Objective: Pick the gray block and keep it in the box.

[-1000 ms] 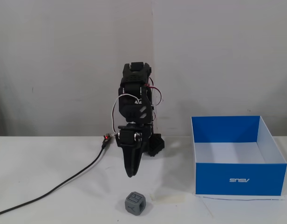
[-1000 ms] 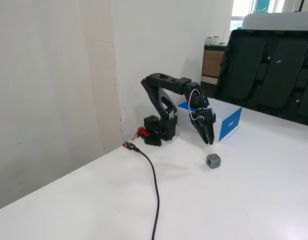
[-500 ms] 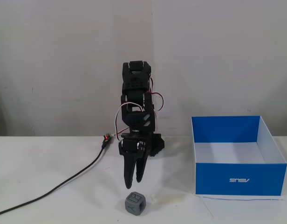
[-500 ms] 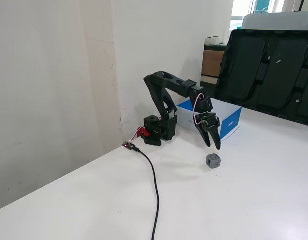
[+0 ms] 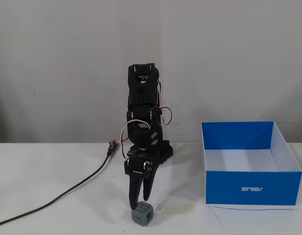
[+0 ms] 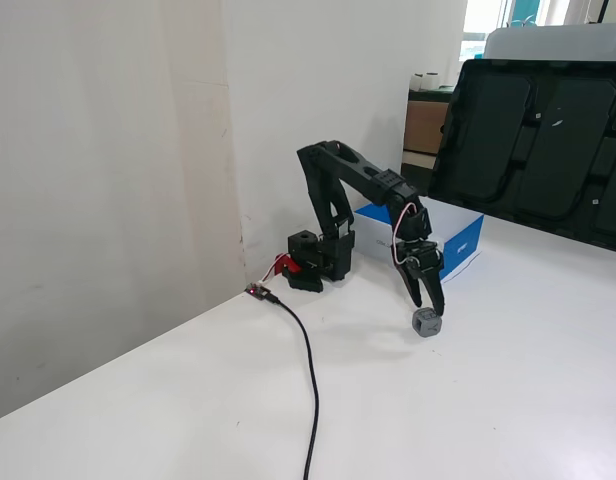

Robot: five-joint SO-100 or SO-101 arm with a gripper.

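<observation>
The gray block (image 5: 142, 214) (image 6: 426, 323) is a small dark-gray cube that rests on the white table near the front edge in a fixed view. My gripper (image 5: 139, 201) (image 6: 429, 306) points down right above it. The jaws stand a little apart and the fingertips (image 5: 133, 203) are at the block's top; I cannot tell whether they touch it. The block is not gripped. The box (image 5: 249, 188) (image 6: 466, 245) is bright blue at the front and back and white at the sides and floor. It stands open and empty to the right of the arm in a fixed view, well clear of the block.
A black cable (image 5: 67, 191) (image 6: 310, 370) runs from a red connector (image 5: 112, 144) (image 6: 258, 291) near the arm's base (image 5: 163, 152) across the table to the left. A wall stands close behind. A large black panel (image 6: 548, 130) stands beyond the box.
</observation>
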